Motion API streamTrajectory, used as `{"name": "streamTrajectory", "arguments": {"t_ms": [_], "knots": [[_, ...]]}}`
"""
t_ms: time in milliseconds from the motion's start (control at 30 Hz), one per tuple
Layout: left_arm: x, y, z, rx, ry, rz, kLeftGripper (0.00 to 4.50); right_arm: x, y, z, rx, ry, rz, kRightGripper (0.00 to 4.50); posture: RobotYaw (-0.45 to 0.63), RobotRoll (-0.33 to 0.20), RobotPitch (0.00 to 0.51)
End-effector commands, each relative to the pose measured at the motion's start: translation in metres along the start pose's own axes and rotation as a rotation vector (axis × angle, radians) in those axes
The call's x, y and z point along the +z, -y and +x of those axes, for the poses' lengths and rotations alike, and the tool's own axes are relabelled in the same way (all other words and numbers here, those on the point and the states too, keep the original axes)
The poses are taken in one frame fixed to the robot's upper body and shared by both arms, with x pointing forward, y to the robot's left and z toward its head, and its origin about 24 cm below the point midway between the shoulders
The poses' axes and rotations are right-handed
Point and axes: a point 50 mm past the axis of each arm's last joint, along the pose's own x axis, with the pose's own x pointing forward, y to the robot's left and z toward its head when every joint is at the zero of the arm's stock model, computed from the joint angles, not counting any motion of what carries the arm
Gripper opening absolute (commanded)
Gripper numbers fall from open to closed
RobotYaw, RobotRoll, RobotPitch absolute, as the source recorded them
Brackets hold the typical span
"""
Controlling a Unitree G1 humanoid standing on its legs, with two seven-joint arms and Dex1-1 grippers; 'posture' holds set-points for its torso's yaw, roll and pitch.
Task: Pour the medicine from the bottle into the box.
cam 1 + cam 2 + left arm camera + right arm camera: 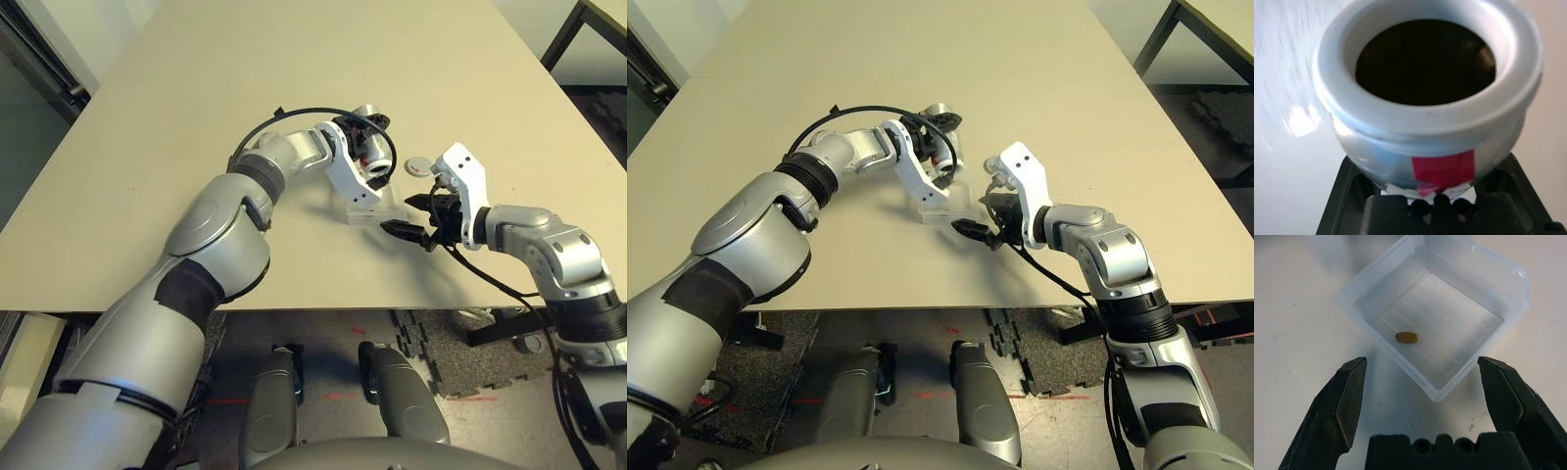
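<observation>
Left wrist view: silvery bottle [1493, 132], open white-rimmed mouth, red stripe.

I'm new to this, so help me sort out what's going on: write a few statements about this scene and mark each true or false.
1. The silvery bottle with a red mark is uncapped. True.
2. The left gripper is empty. False: it grips the bottle.
3. The clear plastic box holds one brown pill. True.
4. The right gripper is squeezing the box. False: its fingers are open, gripping nothing.
5. The robot's two arms are over the beige table. True.
</observation>
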Motion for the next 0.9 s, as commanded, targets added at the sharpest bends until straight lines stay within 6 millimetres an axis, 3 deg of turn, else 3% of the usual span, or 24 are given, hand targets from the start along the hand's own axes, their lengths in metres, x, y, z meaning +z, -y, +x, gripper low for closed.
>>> {"name": "streamTrajectory", "arguments": {"t_ms": [33,167,267,567,900], "knots": [[-0.023,0.002,-0.008,0.067,-0.141,-0.583,2.66,-0.001,0.000,0.001,0.011,-0.004,0.001,4.50,-0.06,0.000,0.163],[-0.052,0.007,-0.022,0.244,-0.264,-1.190,2.66,-0.002,0.001,0.000,0.013,-0.010,-0.002,4.50,-0.04,0.000,0.164],[-0.066,0.021,-0.033,0.323,-0.324,-1.432,2.66,-0.002,0.003,-0.001,0.015,-0.014,-0.003,4.50,-0.02,0.000,0.165],[-0.073,0.091,-0.060,0.321,-0.513,-1.691,2.66,-0.006,0.003,-0.001,0.024,-0.023,0.002,4.50,-0.01,0.000,0.163],[-0.073,0.121,-0.075,0.257,-0.643,-1.690,2.66,-0.008,0.002,0.001,0.024,-0.020,0.016,4.50,-0.01,0.000,0.158]]}}
